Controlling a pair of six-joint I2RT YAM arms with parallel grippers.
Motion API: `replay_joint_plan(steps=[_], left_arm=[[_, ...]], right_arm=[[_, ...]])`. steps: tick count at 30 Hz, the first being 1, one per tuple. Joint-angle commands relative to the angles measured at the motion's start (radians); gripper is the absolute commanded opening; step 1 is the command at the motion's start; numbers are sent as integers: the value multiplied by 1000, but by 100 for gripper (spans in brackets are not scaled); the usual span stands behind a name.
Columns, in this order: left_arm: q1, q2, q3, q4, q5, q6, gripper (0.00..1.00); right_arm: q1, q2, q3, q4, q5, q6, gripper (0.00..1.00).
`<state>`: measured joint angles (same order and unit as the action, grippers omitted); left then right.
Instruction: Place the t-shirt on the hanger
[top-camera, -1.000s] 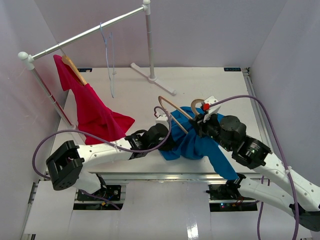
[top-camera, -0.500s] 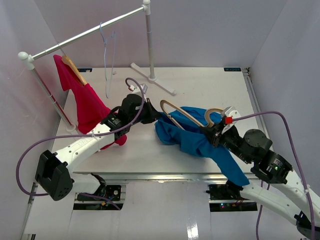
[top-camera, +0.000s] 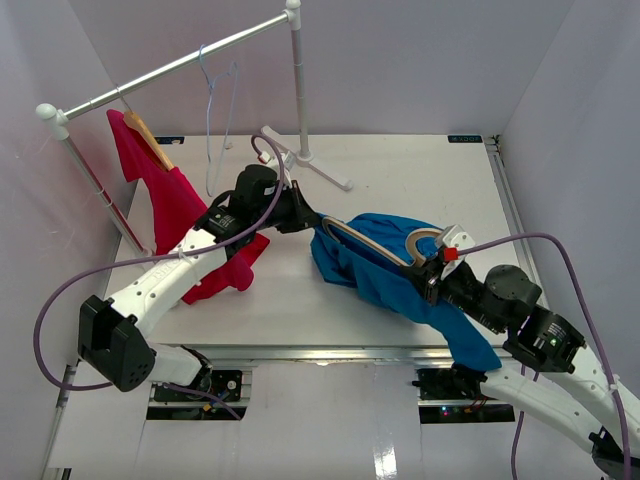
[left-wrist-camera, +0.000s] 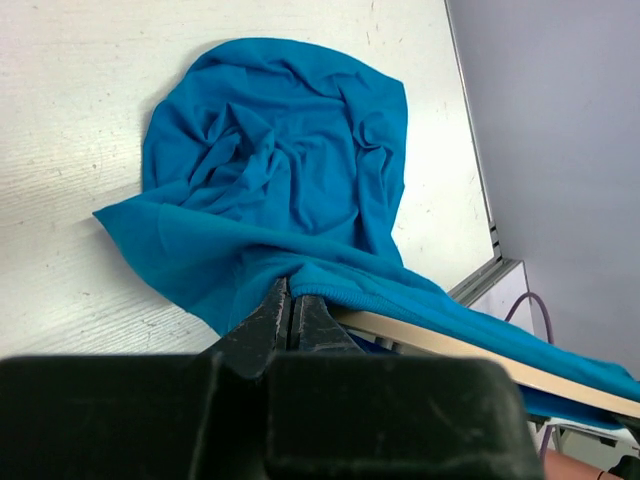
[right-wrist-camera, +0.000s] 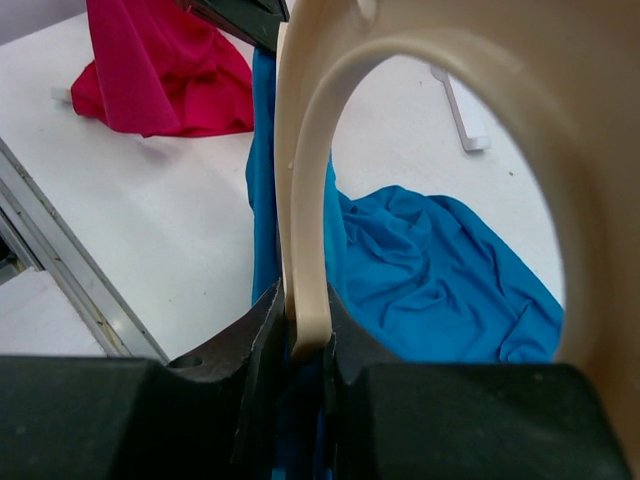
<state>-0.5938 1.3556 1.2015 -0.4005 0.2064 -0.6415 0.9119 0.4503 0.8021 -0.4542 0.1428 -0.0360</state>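
The blue t-shirt (top-camera: 380, 275) lies crumpled in the middle of the table, partly draped over the tan wooden hanger (top-camera: 424, 238). One end trails off the near table edge. My left gripper (top-camera: 312, 222) is shut on the t-shirt's ribbed hem (left-wrist-camera: 330, 290), at the hanger's left shoulder. The hanger's bar (left-wrist-camera: 450, 352) runs right under the cloth there. My right gripper (top-camera: 432, 275) is shut on the hanger, its jaws clamping the hook's stem (right-wrist-camera: 308, 330). The hook (right-wrist-camera: 420, 60) arches close over that camera, with t-shirt cloth (right-wrist-camera: 430, 270) on the table behind.
A white garment rack (top-camera: 180, 65) stands at the back left. It carries a magenta-red shirt (top-camera: 180, 210) on its own wooden hanger and a thin pale-blue wire hanger (top-camera: 212, 110). The rack's foot (top-camera: 305, 160) rests just behind the left gripper. Walls enclose the table.
My left gripper has moved away to the far left, drawing the t-shirt along the hanger's left shoulder. My right gripper has carried the hanger right and nearer.
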Motion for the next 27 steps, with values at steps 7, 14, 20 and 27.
replay_joint_plan(steps=[7,14,20,27], left_arm=[[31,-17,118,-92,-19,103,0],[28,-3,148,-95,119,156,0],[-7,-8,159,-86,217,163,0],[-79,-21,184,-119,193,191,0]], right_arm=[[1,115,22,21,-99,0,8],[1,215,52,102,-119,11,8],[1,365,127,204,-98,18,8],[1,493,186,308,-54,37,8]])
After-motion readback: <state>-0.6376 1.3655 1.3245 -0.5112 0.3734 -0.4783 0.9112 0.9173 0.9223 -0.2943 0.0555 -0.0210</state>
